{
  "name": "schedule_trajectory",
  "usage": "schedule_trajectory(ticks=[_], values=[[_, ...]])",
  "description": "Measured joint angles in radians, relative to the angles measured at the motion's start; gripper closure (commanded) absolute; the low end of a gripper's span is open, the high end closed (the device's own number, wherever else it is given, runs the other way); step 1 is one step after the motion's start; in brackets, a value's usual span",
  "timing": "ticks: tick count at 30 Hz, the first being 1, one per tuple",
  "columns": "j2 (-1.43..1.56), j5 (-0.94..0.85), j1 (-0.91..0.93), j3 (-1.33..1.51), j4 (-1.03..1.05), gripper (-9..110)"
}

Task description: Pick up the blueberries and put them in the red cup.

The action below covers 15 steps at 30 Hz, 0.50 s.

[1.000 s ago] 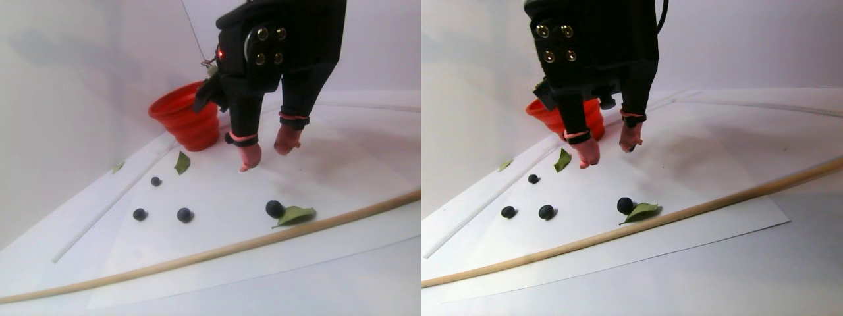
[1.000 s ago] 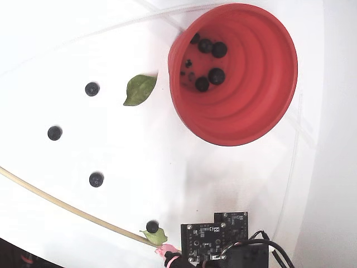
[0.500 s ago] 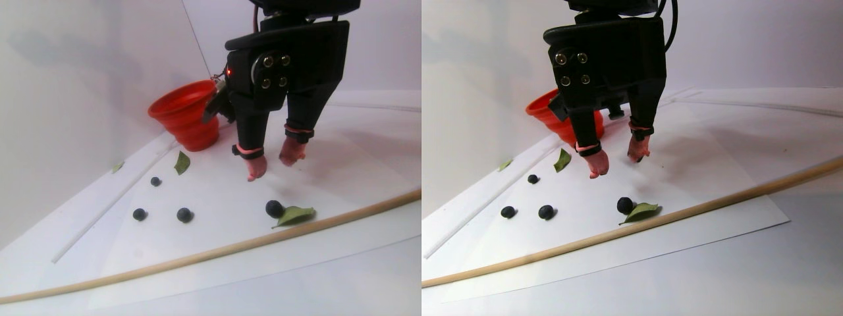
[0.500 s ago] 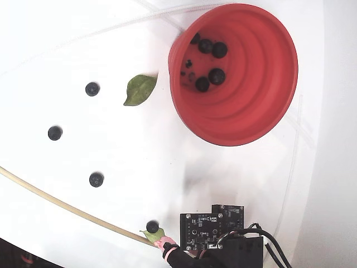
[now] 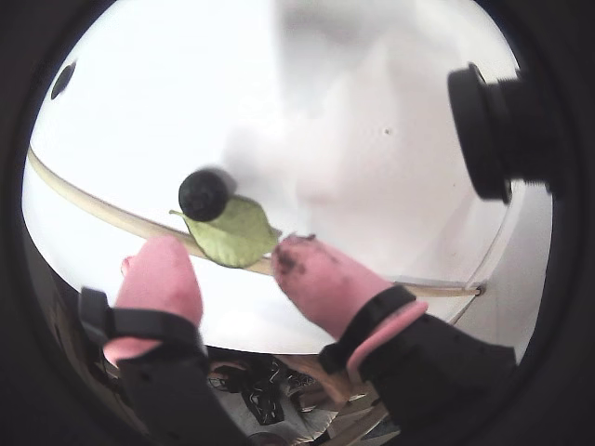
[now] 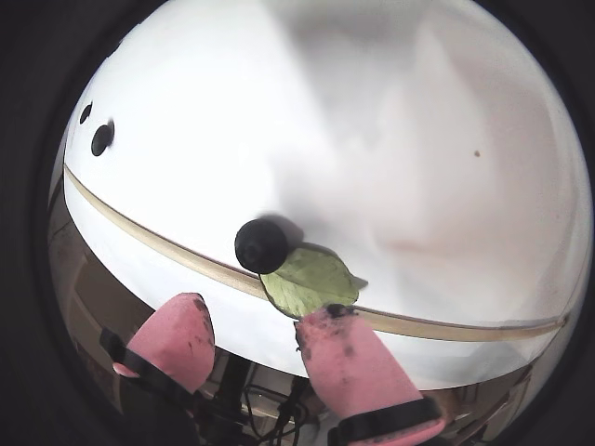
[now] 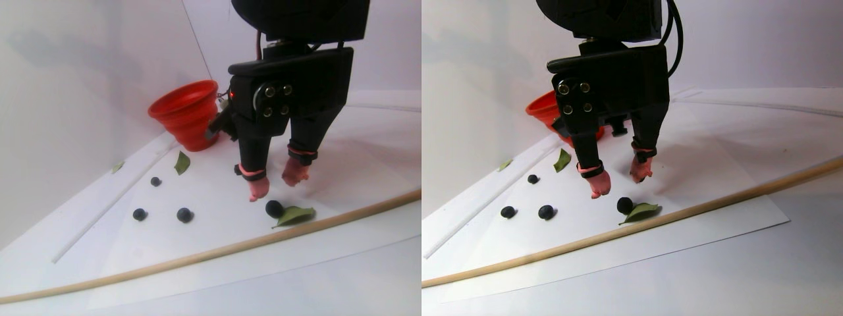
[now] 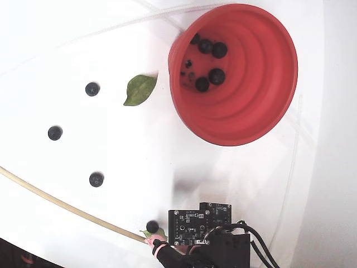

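Several blueberries lie loose on the white sheet. The nearest blueberry [image 5: 203,193] [image 6: 260,245] [image 7: 274,209] rests against a green leaf [image 5: 232,232] [image 6: 311,279]. My gripper [image 5: 226,251] [image 6: 258,311] [image 7: 275,185] hangs just above and behind it, open, with nothing between its pink fingertips. Three other blueberries [image 7: 184,214] [image 7: 139,214] [image 7: 155,181] lie further left in the stereo pair view. The red cup [image 7: 186,112] [image 8: 262,84] stands at the back and holds several blueberries [image 8: 212,61]. In the fixed view the arm's body [image 8: 201,229] hides most of the gripper.
A thin wooden rod [image 7: 197,257] [image 8: 56,204] curves across the sheet just in front of the leaf and berry. A second leaf [image 7: 181,162] [image 8: 139,89] lies near the cup. White walls stand behind and to the left in the stereo pair view.
The gripper has moved away from the cup towards the front and come down, still open, closing in on the berry beside the leaf. The berries and leaves have not moved.
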Motion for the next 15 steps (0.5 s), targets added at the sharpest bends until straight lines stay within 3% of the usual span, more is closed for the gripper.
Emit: schedule_trajectory(ticks=[15], values=[[-0.11, 0.015, -0.012, -0.026, -0.081, 83]])
